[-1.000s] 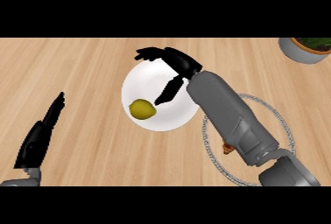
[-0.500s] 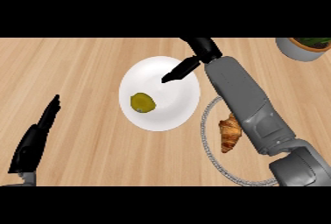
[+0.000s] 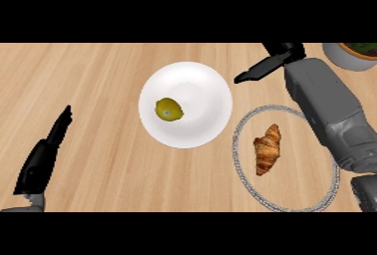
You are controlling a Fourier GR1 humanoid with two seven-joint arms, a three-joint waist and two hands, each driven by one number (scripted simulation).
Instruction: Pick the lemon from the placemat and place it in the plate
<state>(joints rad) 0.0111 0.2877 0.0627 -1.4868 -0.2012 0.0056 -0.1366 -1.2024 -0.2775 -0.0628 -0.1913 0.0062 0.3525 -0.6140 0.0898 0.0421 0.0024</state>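
Lemon (image 3: pixel 168 109) lies in white plate (image 3: pixel 206 87), left of right hand (image 3: pixel 267 66); fingers apparently straight, holding nothing. Task looks done. Left hand (image 3: pixel 46 158) rests open.

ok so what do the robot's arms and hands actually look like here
Both hands are matte black with slim, tapering fingers: the left hand at the lower left, the right hand at the upper right. The right grey forearm is a thick, smooth, rounded shell in segments, darker at the seams. Only a small grey piece of the left forearm shows. No cables or markings are visible.
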